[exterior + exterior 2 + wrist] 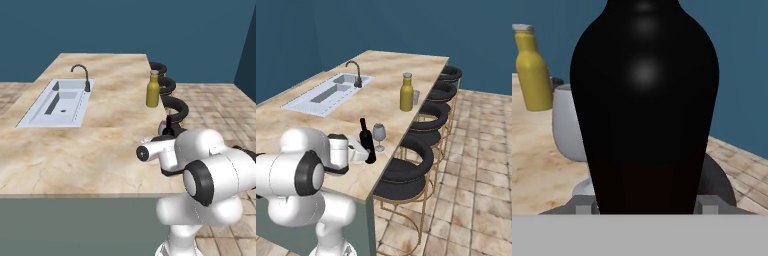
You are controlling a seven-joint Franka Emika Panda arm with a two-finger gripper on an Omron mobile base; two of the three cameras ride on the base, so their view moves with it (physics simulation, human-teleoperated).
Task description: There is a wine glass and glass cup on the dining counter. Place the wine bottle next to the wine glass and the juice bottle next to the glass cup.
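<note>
The wine bottle [367, 141] is slim and near-black, with a long narrow neck and a dark top. It stands upright on the beige marbled surface [386, 95] of the dining counter, near its stool-side edge. The fingers [369, 155] are closed on its lower body; in the hand view the bottle [644, 110] sits between the two grey tips, one at each side of its base. The wine glass [379, 135], clear with a stem and round foot, stands just beside the bottle, on the side toward the juice bottle.

Farther along the same edge the juice bottle [406, 92] stands upright: stout, yellow-ochre, with rounded shoulders and a grey cap. The glass cup [416, 96], a short pale tumbler, is right next to it and partly hidden behind it.

In the left base view the robot's own white arm covers most of the wine bottle [168, 126], leaving only its neck and shoulder, and the wine glass is only partly visible there. The juice bottle [153, 90] is plain in that view. In the hand view the wine bottle's neck is cut off at the top, and the wine glass [568, 131] is half hidden behind it.
</note>
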